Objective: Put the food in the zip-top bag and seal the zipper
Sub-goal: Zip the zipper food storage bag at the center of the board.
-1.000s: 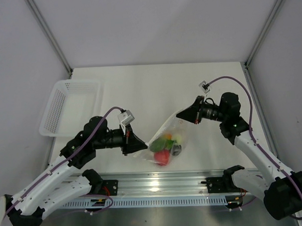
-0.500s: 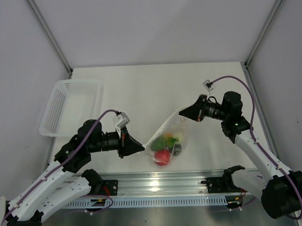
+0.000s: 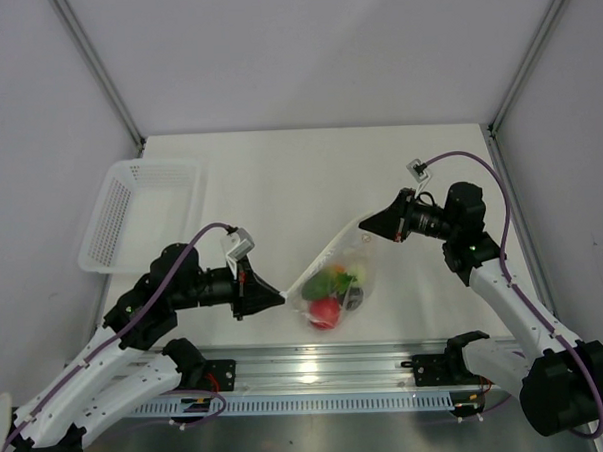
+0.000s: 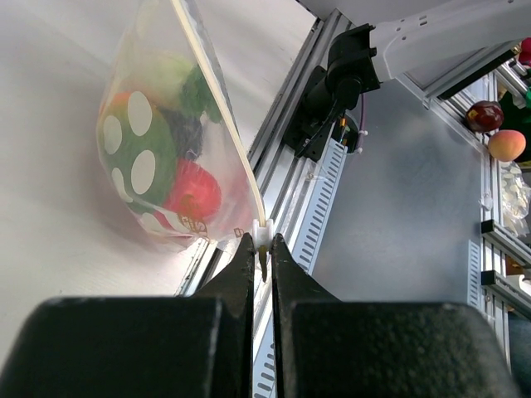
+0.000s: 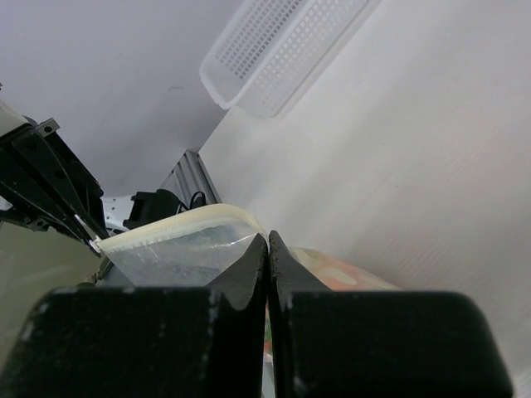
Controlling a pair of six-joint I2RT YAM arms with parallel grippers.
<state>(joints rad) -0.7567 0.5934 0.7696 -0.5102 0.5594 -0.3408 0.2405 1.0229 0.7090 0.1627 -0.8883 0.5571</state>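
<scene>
Holding zip-top bag (image 3: 333, 265) taut w/ food (image 3: 325, 312) inside: L gripper (image 4: 262, 242) nipped on zipper (image 4: 223, 124) end, R gripper (image 5: 267, 240) nipped on opp corner; seal looks near done, release pending.

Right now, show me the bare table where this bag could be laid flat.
Bare table runs behind the zip-top bag to the far edge, between the white perforated basket and the right gripper. Crowded: the near edge, where it and the left gripper hold the bag taut.
</scene>
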